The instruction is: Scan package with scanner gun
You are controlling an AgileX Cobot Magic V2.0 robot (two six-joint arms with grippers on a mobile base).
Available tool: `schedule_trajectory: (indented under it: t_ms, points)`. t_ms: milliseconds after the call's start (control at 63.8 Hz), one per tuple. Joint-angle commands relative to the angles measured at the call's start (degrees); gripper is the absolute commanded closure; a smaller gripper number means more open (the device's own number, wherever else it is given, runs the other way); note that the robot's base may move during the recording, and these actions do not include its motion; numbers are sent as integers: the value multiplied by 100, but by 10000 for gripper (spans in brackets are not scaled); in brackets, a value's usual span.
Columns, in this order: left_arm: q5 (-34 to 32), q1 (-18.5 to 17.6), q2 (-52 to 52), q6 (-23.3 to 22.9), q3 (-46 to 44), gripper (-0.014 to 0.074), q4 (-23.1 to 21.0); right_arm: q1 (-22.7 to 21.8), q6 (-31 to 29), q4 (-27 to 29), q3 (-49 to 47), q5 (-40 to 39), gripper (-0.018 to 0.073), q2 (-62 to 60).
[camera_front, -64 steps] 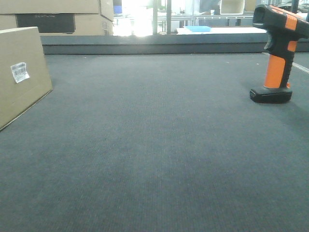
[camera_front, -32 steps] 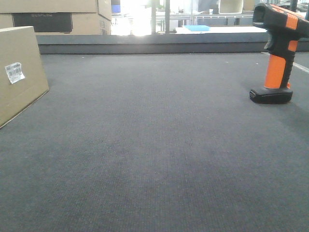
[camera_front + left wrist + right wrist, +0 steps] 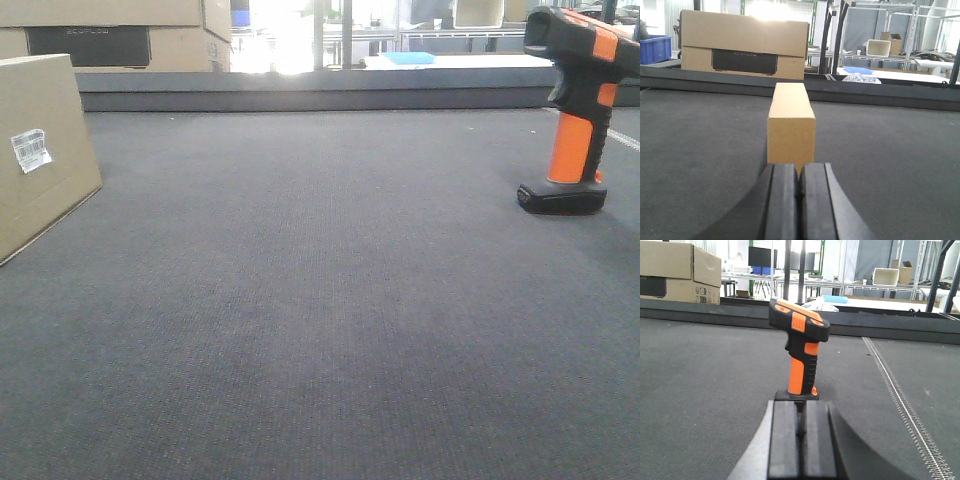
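Note:
The package is a tan cardboard box with a white barcode label, standing at the left edge of the front view. In the left wrist view the package stands end-on just beyond my left gripper, which is shut and empty. The orange and black scanner gun stands upright on its base at the far right. In the right wrist view the scanner gun stands straight ahead of my right gripper, which is shut and empty. Neither gripper shows in the front view.
The surface is a dark grey carpeted table. A raised dark ledge runs along its far edge. Large cardboard cartons stand behind it at the left. A pale stitched line runs along the mat to the right of the scanner.
The package has stayed in the same place in the front view over the last second. The scanner gun has not moved.

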Motion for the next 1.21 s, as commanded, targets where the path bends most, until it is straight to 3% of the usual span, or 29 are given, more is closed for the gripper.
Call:
schedule_trajectory:
  t_ms: [0, 141, 235, 313, 439, 642, 768, 987, 1191]
  points:
    - [-93, -19, -19, 5, -31, 707, 31, -4, -1, 9, -17, -138, 721, -7]
    - [-223, -19, -19, 5, -31, 707, 92, -4, -1, 9, -17, -138, 721, -7]
    - [11, -19, -19, 5, -446, 707, 548, -4, -1, 9, -17, -138, 721, -7]
    - [575, -19, -19, 5, -1082, 707, 838, -4, -1, 9, -17, -138, 721, -7]
    - [1697, -19, 316, 5, -2140, 707, 656, -4, -1, 9, -17, -138, 721, -7]
    - [3172, -19, 1833, 5, -3665, 707, 105, -4, -1, 9, -17, -138, 721, -7]
    - [3765, -19, 3020, 5, -4394, 707, 16, -4, -1, 9, -17, -138, 721, -7]
    - [4371, -19, 4859, 5, -5495, 707, 49, -4, -1, 9, -17, -138, 721, -7]
    - [4487, -19, 6233, 5, -6368, 707, 135, -4, -1, 9, -17, -138, 721, -7]
